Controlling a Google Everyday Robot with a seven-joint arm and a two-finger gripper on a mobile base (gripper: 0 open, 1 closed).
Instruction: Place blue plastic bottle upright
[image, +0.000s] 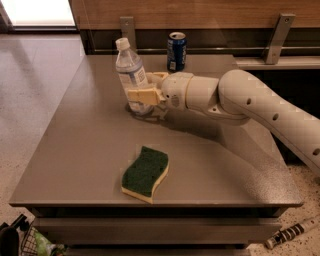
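Observation:
The blue plastic bottle (129, 65), clear with a white cap and a white label, stands near the back of the grey table (85, 135), leaning slightly to the left. Its base is on or just above the tabletop. My gripper (143, 86) reaches in from the right. Its tan fingers (141, 95) are open around the bottle's lower half, one in front and one behind. The fingers hide the bottle's lower half in part.
A dark-blue soda can (176, 51) stands upright at the table's back edge, behind my wrist. A green and yellow sponge (145, 173) lies near the front edge. A wooden wall with metal brackets (277, 36) runs behind the table.

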